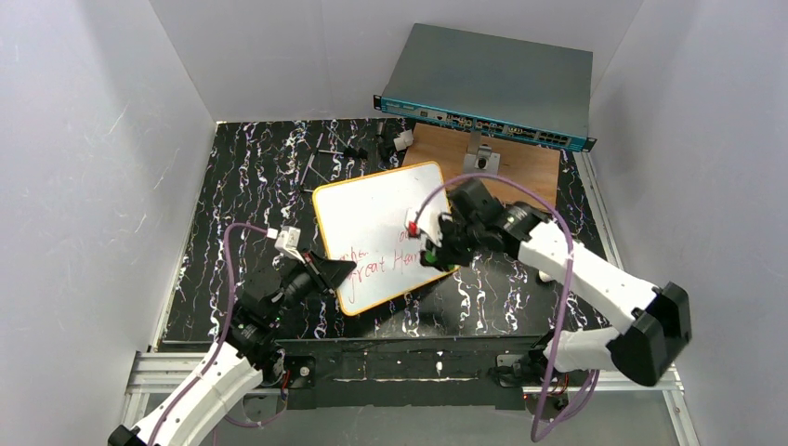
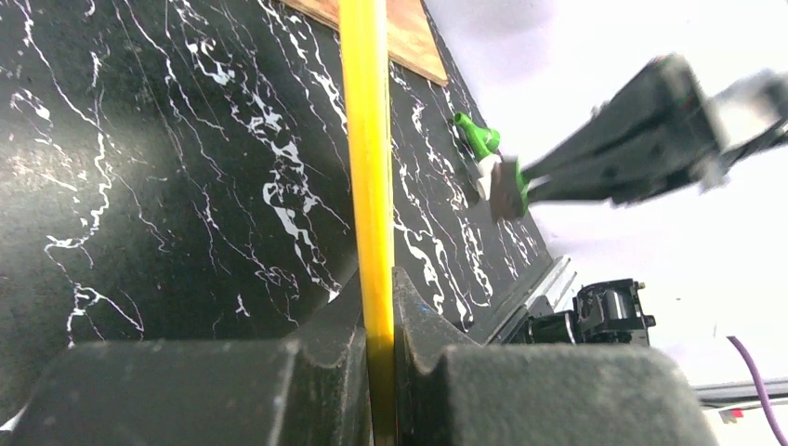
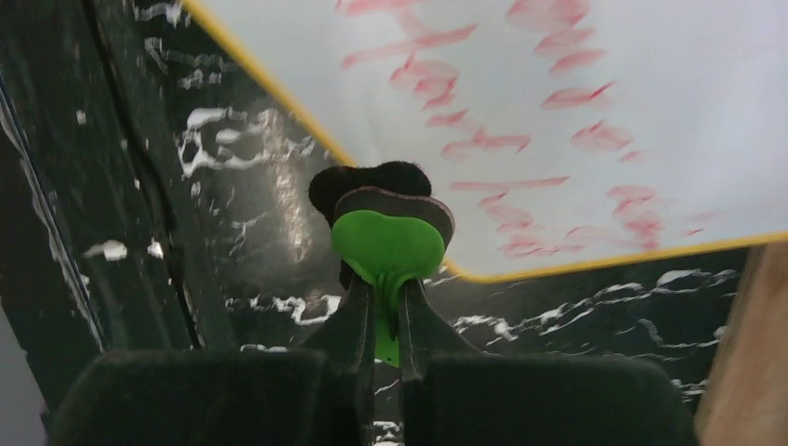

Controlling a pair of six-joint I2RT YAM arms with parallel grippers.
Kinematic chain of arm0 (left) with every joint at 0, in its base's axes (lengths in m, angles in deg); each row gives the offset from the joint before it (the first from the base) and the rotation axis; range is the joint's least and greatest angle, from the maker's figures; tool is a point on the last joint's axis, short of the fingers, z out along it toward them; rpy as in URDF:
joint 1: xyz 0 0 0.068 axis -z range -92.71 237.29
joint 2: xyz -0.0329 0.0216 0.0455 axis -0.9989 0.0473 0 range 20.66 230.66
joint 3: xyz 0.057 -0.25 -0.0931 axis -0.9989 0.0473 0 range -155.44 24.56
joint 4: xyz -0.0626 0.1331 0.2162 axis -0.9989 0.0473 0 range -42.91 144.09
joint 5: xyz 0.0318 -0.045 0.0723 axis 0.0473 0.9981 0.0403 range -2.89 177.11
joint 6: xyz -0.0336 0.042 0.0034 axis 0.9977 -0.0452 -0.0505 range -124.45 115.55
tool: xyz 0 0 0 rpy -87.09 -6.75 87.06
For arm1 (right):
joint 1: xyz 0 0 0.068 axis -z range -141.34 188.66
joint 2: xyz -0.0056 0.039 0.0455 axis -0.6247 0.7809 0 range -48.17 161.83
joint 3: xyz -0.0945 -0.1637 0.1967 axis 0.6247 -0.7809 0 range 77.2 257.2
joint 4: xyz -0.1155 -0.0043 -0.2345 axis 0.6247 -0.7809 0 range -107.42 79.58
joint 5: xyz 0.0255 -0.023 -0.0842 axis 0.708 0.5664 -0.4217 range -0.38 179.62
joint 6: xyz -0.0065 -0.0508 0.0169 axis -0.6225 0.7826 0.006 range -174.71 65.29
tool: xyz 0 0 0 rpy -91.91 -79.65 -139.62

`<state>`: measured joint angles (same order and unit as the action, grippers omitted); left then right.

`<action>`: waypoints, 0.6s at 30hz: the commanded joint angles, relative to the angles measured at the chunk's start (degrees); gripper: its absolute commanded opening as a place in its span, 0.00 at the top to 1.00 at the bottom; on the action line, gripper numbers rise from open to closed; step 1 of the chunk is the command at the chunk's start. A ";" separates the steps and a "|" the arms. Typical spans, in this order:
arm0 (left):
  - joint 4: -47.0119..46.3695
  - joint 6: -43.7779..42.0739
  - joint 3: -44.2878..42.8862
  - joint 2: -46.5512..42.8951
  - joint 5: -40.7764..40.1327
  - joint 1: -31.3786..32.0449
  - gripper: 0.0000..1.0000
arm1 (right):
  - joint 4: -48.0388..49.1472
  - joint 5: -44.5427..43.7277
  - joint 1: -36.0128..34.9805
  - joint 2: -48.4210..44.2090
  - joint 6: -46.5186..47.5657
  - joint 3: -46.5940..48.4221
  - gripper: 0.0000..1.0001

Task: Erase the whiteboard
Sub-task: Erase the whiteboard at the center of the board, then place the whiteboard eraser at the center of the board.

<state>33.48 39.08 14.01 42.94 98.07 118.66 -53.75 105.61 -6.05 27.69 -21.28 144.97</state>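
The whiteboard (image 1: 376, 223), white with an orange-yellow frame, is held tilted above the black marbled table; red handwriting runs along its near part. My left gripper (image 1: 336, 269) is shut on the board's near-left edge; in the left wrist view the yellow frame (image 2: 368, 139) runs up between the fingers (image 2: 423, 316). My right gripper (image 1: 437, 253) is shut on a green-handled eraser (image 3: 388, 243) with a dark felt pad, held over the board's near right corner by the red writing (image 3: 520, 139). The eraser also shows in the left wrist view (image 2: 502, 181).
A brown wooden board (image 1: 525, 160) lies behind the whiteboard, with a small metal stand (image 1: 480, 158) on it. A grey network switch (image 1: 488, 88) sits at the back. Small dark parts and screws (image 1: 348, 149) lie at the table's far left. White walls enclose the table.
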 commanded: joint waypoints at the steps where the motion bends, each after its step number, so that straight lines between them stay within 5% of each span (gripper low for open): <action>1: 4.67 -9.22 -5.47 -1.47 -8.84 -0.10 1.00 | -0.38 -2.07 0.08 -4.74 4.86 -12.62 0.99; 9: 9.36 -12.61 -8.10 -4.02 -18.04 -0.17 1.00 | 6.03 -5.92 -0.62 -0.64 3.80 -20.05 0.90; 13: 12.39 -13.68 -8.73 -6.01 -19.07 -0.17 1.00 | 8.90 -7.57 -2.07 4.28 2.08 -20.30 0.75; 18: 15.81 -14.52 -8.82 -8.80 -19.53 -0.17 1.00 | 9.25 -4.41 -2.23 6.46 0.86 -20.12 0.38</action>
<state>46.25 29.46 7.65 36.08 82.48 118.75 -46.96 99.03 -7.91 33.81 -19.46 123.77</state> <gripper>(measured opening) 0.060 0.533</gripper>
